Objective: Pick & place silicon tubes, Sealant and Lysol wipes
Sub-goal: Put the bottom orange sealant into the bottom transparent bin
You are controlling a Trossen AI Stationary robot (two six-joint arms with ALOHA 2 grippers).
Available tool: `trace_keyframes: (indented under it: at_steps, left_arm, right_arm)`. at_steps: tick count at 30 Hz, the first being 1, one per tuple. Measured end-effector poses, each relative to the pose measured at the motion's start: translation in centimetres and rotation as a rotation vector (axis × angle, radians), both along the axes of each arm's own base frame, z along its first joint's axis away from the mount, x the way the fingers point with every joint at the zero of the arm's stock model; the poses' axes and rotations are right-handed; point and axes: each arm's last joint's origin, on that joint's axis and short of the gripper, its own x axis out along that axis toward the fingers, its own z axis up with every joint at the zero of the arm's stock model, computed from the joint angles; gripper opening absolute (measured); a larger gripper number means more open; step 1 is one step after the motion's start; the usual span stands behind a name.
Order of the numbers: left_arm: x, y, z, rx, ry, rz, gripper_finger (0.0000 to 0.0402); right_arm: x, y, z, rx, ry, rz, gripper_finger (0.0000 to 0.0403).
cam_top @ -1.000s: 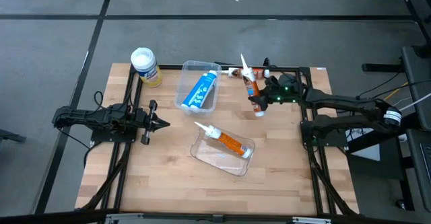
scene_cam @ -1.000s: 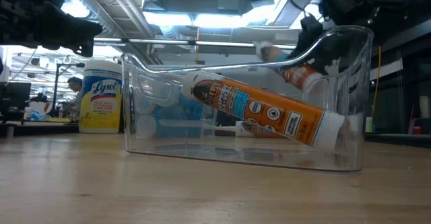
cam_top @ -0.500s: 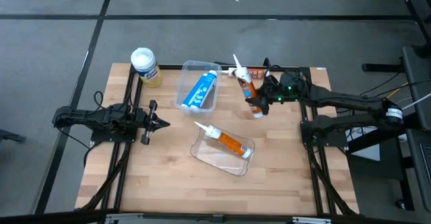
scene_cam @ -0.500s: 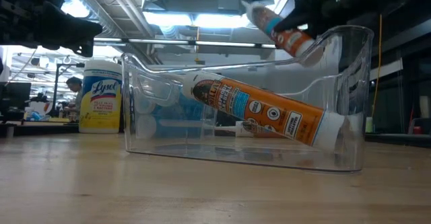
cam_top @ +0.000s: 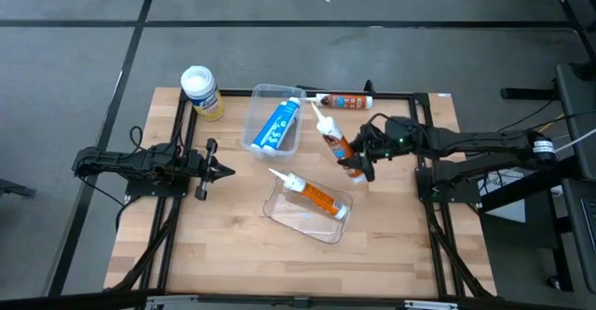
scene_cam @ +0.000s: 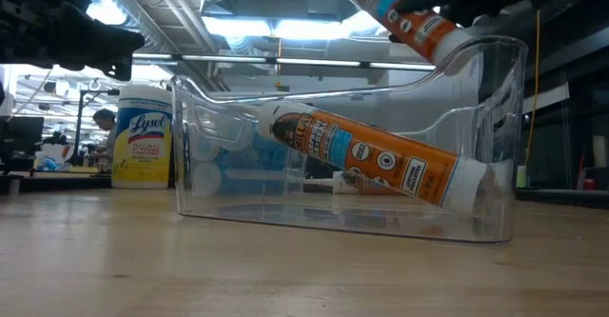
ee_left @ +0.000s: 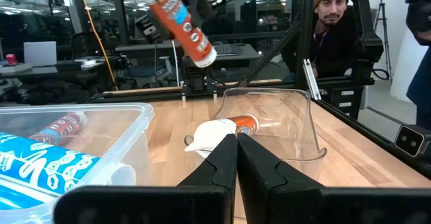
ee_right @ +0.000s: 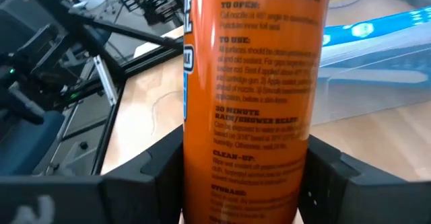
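My right gripper [cam_top: 359, 161] is shut on an orange sealant tube [cam_top: 333, 141], held in the air between the two clear bins; the tube also shows in the low view [scene_cam: 411, 20] and the left wrist view [ee_left: 180, 22]. A second orange tube [cam_top: 317, 196] lies slanted in the near clear bin [cam_top: 284, 215]. A blue tube [cam_top: 277, 124] lies in the far clear bin [cam_top: 256, 105]. A third orange tube [cam_top: 346, 101] lies on the table's far edge. The yellow Lysol wipes canister [cam_top: 200, 91] stands upright at the far left. My left gripper [cam_top: 223, 170] is shut and empty at the left. My right gripper pinches the tube's orange body [ee_right: 249, 123] between its two fingers [ee_right: 156, 177], toward the tube's capped base end [cam_top: 352, 164]. The fingers lie across the tube. The tube is lifted clear and tilted, its white nozzle [cam_top: 318, 113] pointing toward the far left.
Black arm frames run along the table's left and right sides [cam_top: 424, 175]. Bare wood lies at the near edge [cam_top: 279, 263]. A person [ee_left: 333, 22] sits beyond the table in the left wrist view.
My right gripper has carried the orange tube toward the table's near edge and a little left, toward the near clear bin. The tube has tipped further, its nozzle swinging to the left, and stays clear of the table.
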Motion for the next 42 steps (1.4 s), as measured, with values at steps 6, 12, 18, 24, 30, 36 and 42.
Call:
trace_keyframes:
  at_steps: [6,12,18,24,30,36,42]
  left_arm:
    - [0.0,0.0,0.0,0.0,0.0,0.0,0.001]
    - [0.0,0.0,0.0,0.0,-0.001,0.0,0.0006]
    - [0.0,0.0,0.0,0.0,-0.001,0.0,0.0008]
    - [0.0,0.0,0.0,0.0,-0.001,0.0,0.0009]
    - [0.0,0.0,0.0,0.0,-0.001,0.0,0.0006]
    - [0.0,0.0,0.0,0.0,0.0,0.0,0.0011]
    - [0.0,0.0,0.0,0.0,-0.001,0.0,0.0006]
  right_arm:
    - [0.6,1.4,-0.4,0.001,0.022,0.044,0.021]
    - [1.7,2.4,0.3,-0.031,0.039,0.067,0.021]
    - [3.7,3.6,1.3,-0.055,0.085,0.078,0.021]
    - [6.4,5.3,1.9,-0.048,0.108,0.087,0.021]
    - [9.0,7.3,1.3,-0.031,0.147,0.077,0.021]
    - [10.2,9.2,0.2,0.016,0.175,0.061,0.021]
    - [10.2,11.2,-0.6,-0.004,0.183,0.066,0.021]
